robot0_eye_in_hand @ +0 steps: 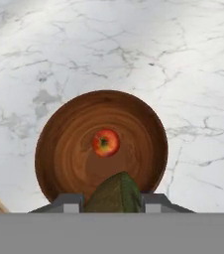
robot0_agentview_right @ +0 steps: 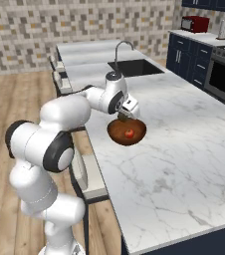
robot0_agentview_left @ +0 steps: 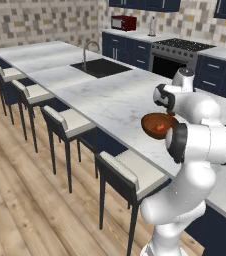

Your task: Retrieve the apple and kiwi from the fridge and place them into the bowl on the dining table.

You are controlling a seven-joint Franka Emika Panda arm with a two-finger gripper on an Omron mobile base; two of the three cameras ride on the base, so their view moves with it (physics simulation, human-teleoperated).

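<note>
I have the jaws closed on the kiwi [robot0_eye_in_hand: 115, 194], which shows at the bottom centre of the hand view as a brown-green oval wedged between the two dark fingertips [robot0_eye_in_hand: 68, 202]. The gripper [robot0_agentview_right: 123, 117] sits just above the bowl [robot0_eye_in_hand: 64, 149], near the middle of the right base view, with the white arm reaching in from the lower left of that frame.

The bowl is brown and wooden, round, and stands on the bench [robot0_eye_in_hand: 183, 64], a long white slab with grey veins. In the hand view it fills the centre of the frame. The apple [robot0_eye_in_hand: 105, 142] lies inside it, close to the middle of the bowl floor, red-orange with its stem end facing up. In the right base view I see the apple [robot0_agentview_right: 129, 133] as a small red dot in the bowl [robot0_agentview_right: 115, 132]; in the left base view the bowl [robot0_agentview_left: 152, 123] peeks out from behind the arm at centre right, with the apple [robot0_agentview_left: 159, 128] glowing inside.

The kiwi hangs over the near rim of the bowl; I cannot tell whether it touches the wood.

A row of stools [robot0_agentview_left: 67, 122] lines the bench edge at left of the left base view, and a sink [robot0_agentview_left: 101, 67] is set into the bench at upper centre
</note>
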